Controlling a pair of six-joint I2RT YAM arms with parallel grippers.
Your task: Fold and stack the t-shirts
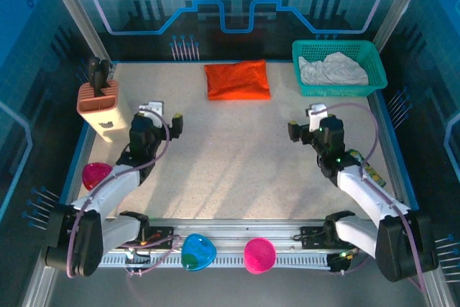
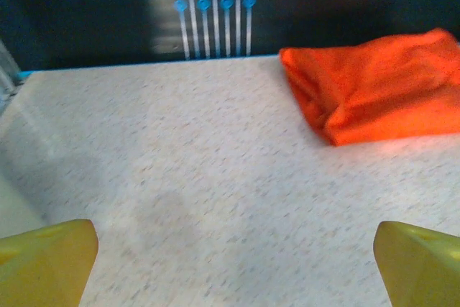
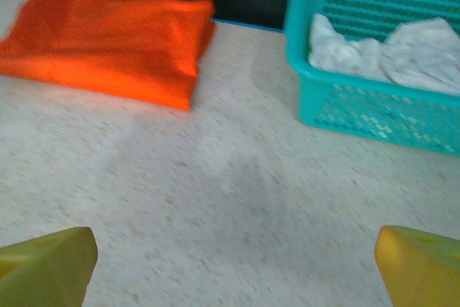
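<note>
A: Where is the orange t-shirt [image 1: 237,80]?

B: It lies folded into a thick rectangle at the far middle of the table [image 1: 230,177], flat on the speckled top with nothing on it.

A: And the other one?

B: The white t-shirt [image 1: 332,70] is bunched up, unfolded, inside the teal basket [image 1: 338,90] at the far right corner. The basket stands just right of the orange shirt with a strip of bare table between them.

A: Is either arm on the cloth?

B: No. The left gripper [image 1: 165,113] sits over the left half of the table, nearer than the orange shirt and to its left, with its jaws spread wide and nothing between them. Its wrist camera shows both yellow fingertips [image 2: 47,260] far apart over bare table.

A: The right one?

B: The right gripper [image 1: 305,120] mirrors it over the right half, nearer than the basket, jaws also wide apart and empty, well clear of both shirts.

A: Anything else around?

B: A tan holder [image 1: 100,106] stands at the left edge, and a blue bowl [image 1: 197,251] and a pink bowl [image 1: 259,254] sit side by side on the near rail between the arm bases.
</note>
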